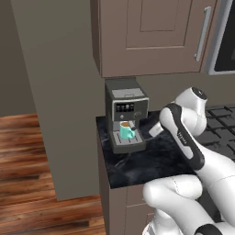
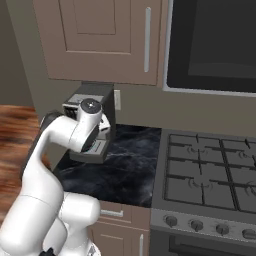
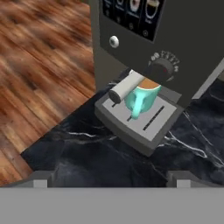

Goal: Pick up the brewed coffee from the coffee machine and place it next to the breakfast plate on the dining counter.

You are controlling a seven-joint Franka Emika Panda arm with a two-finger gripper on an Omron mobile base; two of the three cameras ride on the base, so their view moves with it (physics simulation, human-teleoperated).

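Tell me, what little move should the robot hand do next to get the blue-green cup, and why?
Probably reach straight forward toward the mug. The gripper is open and empty, some way short of the coffee machine, and the mug stands on its drip tray with the handle pointing toward the hand. Moving closer would put the fingers on either side of the mug so they can close.

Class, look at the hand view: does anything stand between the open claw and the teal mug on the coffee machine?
The machine's portafilter handle partly blocks it. The mug sits on the drip tray, handle toward the claw, with bare marble worktop in front.
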